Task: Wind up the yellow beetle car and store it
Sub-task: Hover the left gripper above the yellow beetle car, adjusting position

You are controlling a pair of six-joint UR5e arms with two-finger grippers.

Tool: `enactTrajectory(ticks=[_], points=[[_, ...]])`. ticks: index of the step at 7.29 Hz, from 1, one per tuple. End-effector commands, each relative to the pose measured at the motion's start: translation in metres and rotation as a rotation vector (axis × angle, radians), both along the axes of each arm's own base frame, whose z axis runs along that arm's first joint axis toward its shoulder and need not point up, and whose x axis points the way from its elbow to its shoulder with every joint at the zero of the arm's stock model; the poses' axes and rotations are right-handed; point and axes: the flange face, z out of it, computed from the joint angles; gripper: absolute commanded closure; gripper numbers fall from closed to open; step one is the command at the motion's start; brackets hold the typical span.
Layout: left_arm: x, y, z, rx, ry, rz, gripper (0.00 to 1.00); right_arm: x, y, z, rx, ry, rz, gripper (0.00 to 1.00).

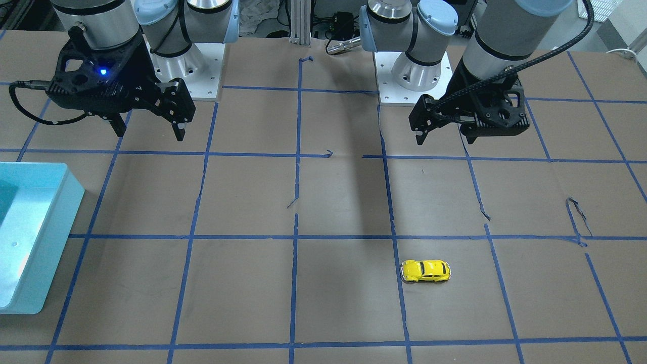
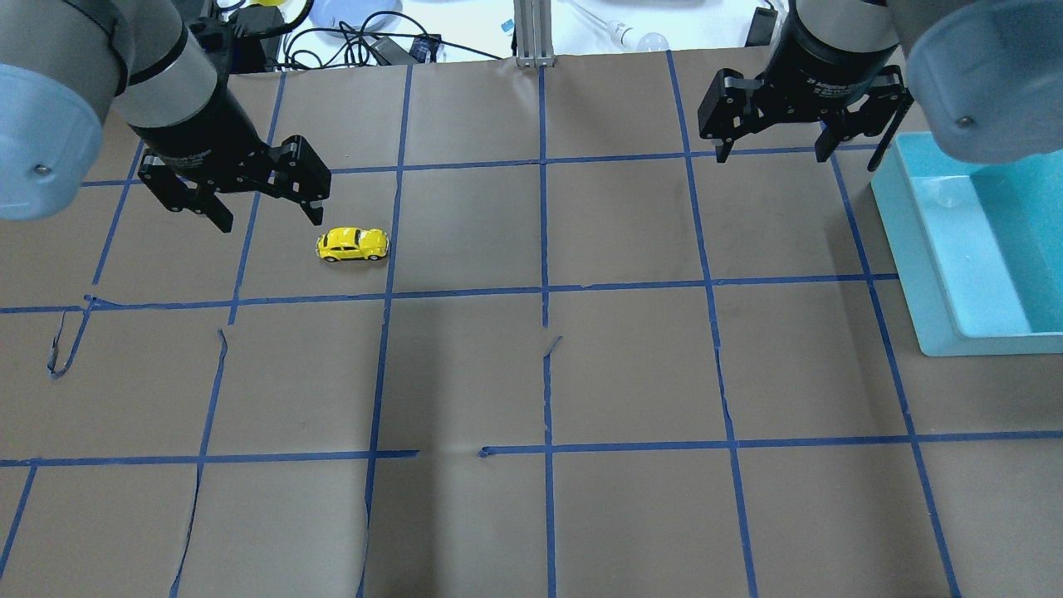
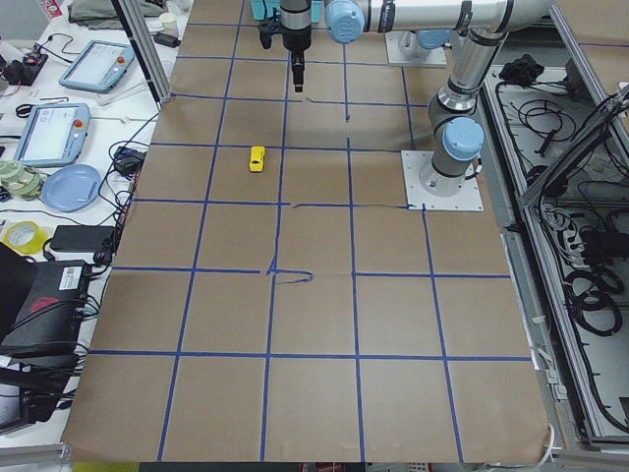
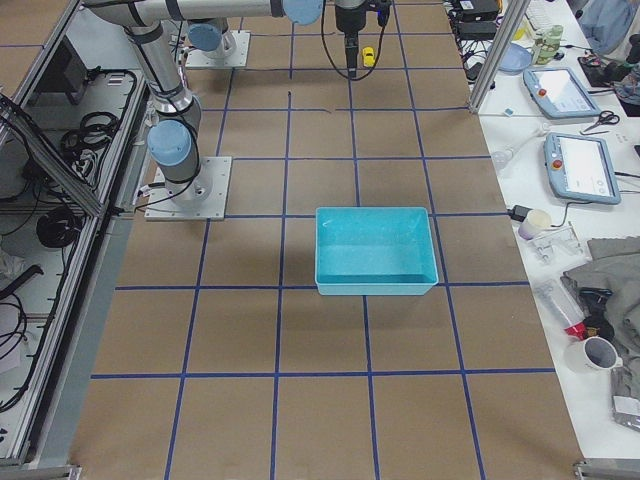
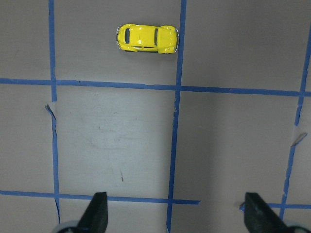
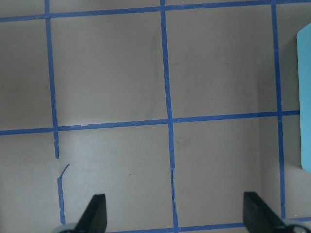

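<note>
Claws: left claw (image 2: 271, 221) spread and empty above the desk (image 2: 631, 374); right claw (image 2: 775, 154) spread, empty, near the blue bin (image 2: 905, 249) | Car: yellow car (image 2: 352, 244) on its wheels at 4 o'clock of the left claw in the overhead view, untouched | Risk: one finger touching first may roll it away; the glossy round body may slip out on the long way to the bin.

Dead centre: teal bin (image 4: 375, 284) on the blue-taped brown table (image 4: 300, 400). At twelve o'clock: right gripper (image 4: 350, 62) pointing down, yellow beetle car (image 4: 368, 57) just past its tip, toward three o'clock. At ten o'clock: right arm's base plate (image 4: 205, 195).
</note>
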Motion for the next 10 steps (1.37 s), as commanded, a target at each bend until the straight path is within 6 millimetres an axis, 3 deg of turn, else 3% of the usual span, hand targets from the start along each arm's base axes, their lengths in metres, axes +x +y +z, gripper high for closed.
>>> enactTrajectory(ticks=[1, 6, 10], points=[[-0.004, 0.004, 0.007, -0.016, -0.012, -0.015, 0.0, 0.0, 0.0, 0.0, 0.0, -0.001, 0.0, 0.0], [-0.001, 0.005, -0.005, 0.017, -0.017, -0.037, 0.0, 0.001, 0.001, 0.0, 0.001, -0.001, 0.002, 0.0], [0.002, 0.006, 0.006, -0.008, -0.015, -0.02, 0.0, 0.001, 0.001, 0.001, -0.002, -0.001, 0.002, 0.0]])
